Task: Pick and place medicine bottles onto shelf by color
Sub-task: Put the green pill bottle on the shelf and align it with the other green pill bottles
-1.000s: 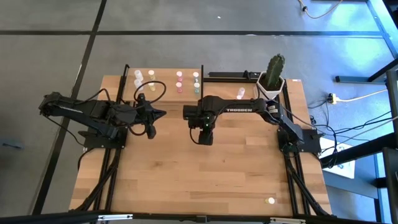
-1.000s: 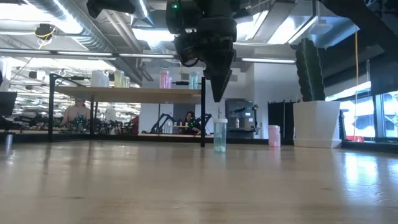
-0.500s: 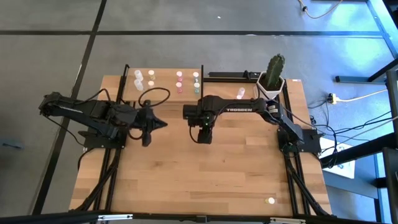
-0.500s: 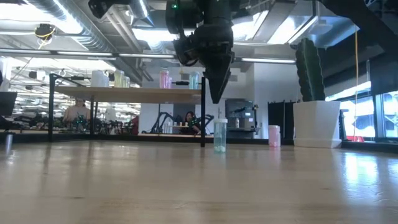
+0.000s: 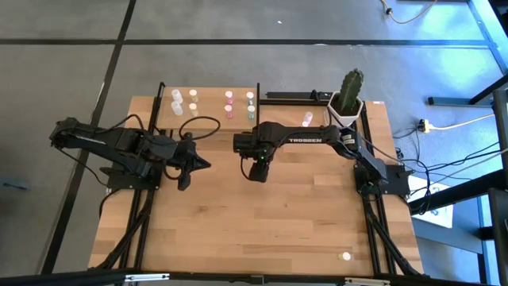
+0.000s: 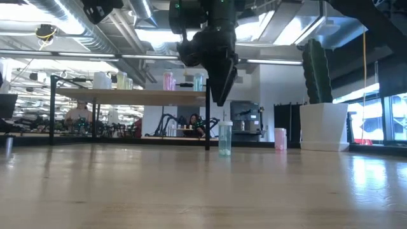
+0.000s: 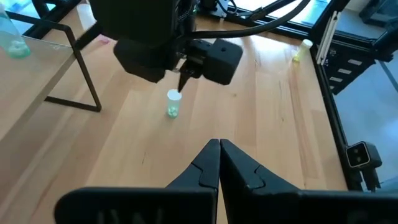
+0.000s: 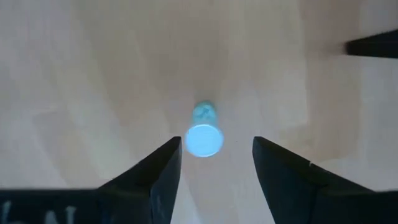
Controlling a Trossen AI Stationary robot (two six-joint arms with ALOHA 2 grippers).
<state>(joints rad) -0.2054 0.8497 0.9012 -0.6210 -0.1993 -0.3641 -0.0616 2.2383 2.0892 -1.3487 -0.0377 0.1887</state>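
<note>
Right gripper (image 8: 214,163) half open, grasping nothing, poised directly above upright pale green bottle (image 8: 204,138) on table (image 5: 262,222), near shelf (image 5: 208,107). Left gripper (image 7: 219,163) clenched, empty, left of centre.

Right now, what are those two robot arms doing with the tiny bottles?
The right gripper hangs open above a pale green bottle that stands upright on the table, with one finger on each side of it as seen from the wrist. It is not touching it. The left gripper waits shut off to the side. Other little bottles already stand on the shelf at the back.
</note>
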